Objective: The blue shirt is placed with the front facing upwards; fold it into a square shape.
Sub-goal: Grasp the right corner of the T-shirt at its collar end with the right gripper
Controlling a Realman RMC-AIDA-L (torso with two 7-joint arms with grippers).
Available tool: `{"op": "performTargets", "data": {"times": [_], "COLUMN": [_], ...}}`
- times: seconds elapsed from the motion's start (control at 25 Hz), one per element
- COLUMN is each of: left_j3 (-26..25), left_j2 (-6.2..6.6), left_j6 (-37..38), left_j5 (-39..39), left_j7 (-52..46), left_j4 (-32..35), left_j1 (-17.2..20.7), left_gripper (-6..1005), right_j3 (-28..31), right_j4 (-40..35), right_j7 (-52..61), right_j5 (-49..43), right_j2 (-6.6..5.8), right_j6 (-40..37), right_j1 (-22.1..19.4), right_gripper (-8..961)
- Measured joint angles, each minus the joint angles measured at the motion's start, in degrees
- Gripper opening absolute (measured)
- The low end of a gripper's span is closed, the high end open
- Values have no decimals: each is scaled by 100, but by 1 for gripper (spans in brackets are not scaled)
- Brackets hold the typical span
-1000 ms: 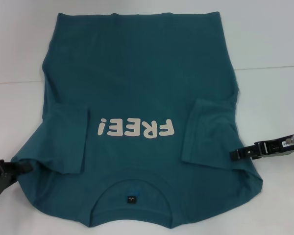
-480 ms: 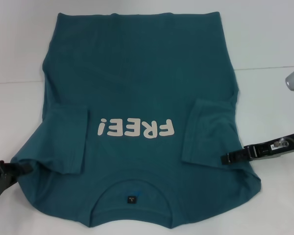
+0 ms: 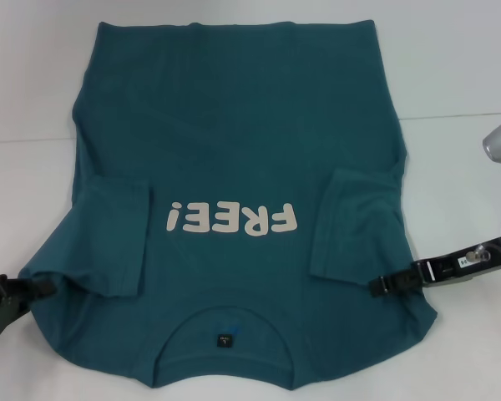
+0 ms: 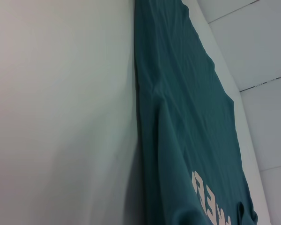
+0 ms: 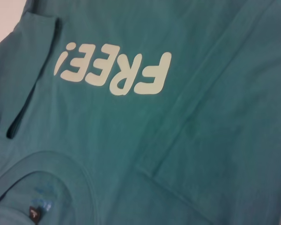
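blue shirt (image 3: 234,150) lies front up on the white desk (image 3: 459,67), collar toward the robot, hem at the far side; cream "FREE!" lettering (image 3: 232,219) reads upside down in head view; dark neck label (image 3: 223,341) sits inside the collar near the bottom edge; both sleeves are folded inward onto the chest, one each side of the lettering; left gripper (image 3: 0,296) is at the shirt's left shoulder edge, low on the desk, touching the bunched fabric there; cannot tell whether its fingers are closed or have cloth in them; right gripper (image 3: 392,284) is at the right shoulder edge, its dark tip on the fabric just below the folded right sleeve; cannot tell how far open it is, or if it is pinching cloth or just resting on it; left wrist view shows only the shirt's side edge against the bare desk, cloth slightly lifted in a ridge; right wrist view shows the lettering, the collar and a fold crease, no fingers visible.
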Motion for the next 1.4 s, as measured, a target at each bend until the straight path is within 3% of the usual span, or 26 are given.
{"op": "performTargets", "data": {"times": [0.52,1.16,1.4], "left_j3": [0,0,0], "left_j2": [0,-2,-6], "left_j6": [-36,-53,-35], "left_j5": [0,-9,-110], "left_j7": [0,0,0], "left_j4": [-1,-9,-9], "left_j1": [-6,-23,-4], "left_gripper": [31,31,31], "right_j3": [6,-32,-56], "right_j4": [-6,-8,33], "right_j7": [-89,309,361], "right_j5": [425,94,-289], "right_j2": [-58,-153,-133], "right_j6": [-399,-383,-390], "right_j1": [0,4,72], "right_gripper": [869,863,844]}}
